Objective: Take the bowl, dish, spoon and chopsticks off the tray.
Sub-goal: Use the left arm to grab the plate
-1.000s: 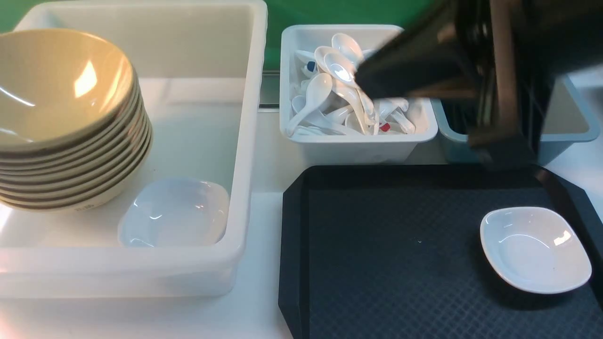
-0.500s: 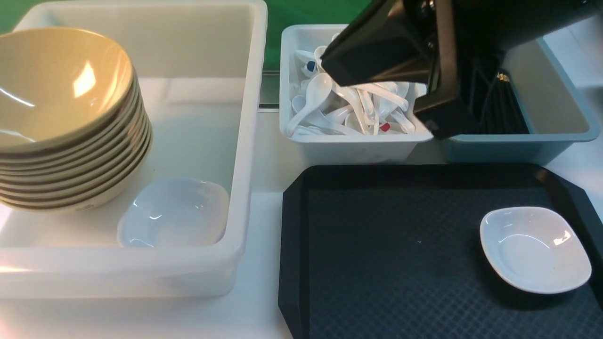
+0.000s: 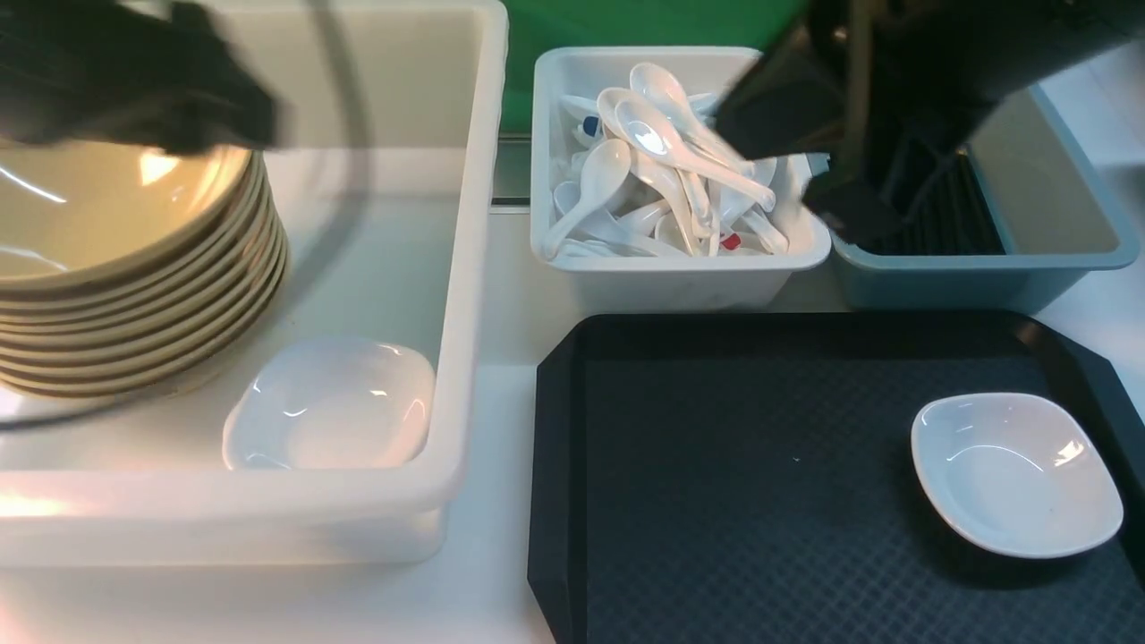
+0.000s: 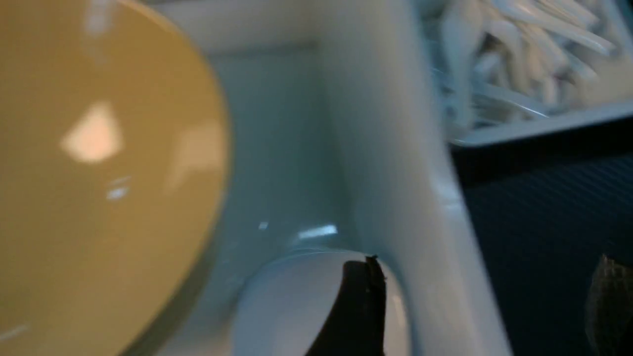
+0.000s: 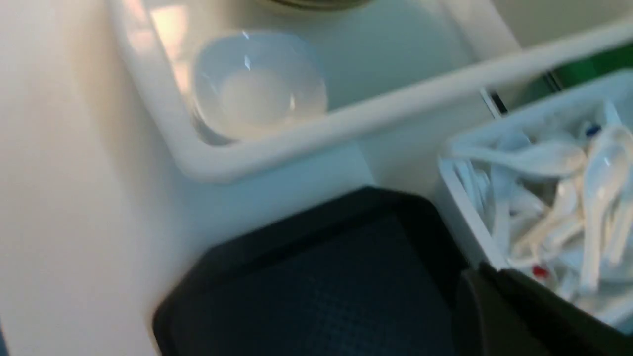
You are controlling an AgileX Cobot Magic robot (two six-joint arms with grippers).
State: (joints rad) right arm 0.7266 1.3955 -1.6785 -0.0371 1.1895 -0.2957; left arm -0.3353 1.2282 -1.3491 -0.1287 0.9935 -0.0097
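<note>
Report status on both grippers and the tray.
Left gripper open, empty, over the big white tub. Right gripper shut, near the spoon tub. White dish on tray, nothing covering it.

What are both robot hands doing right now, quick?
Left end effector: open, nothing in it.
Right end effector: closed, no thing seen in it.

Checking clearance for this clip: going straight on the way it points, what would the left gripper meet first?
Probably the white dish in the white tub, or the tub's wall; depth is unclear.
</note>
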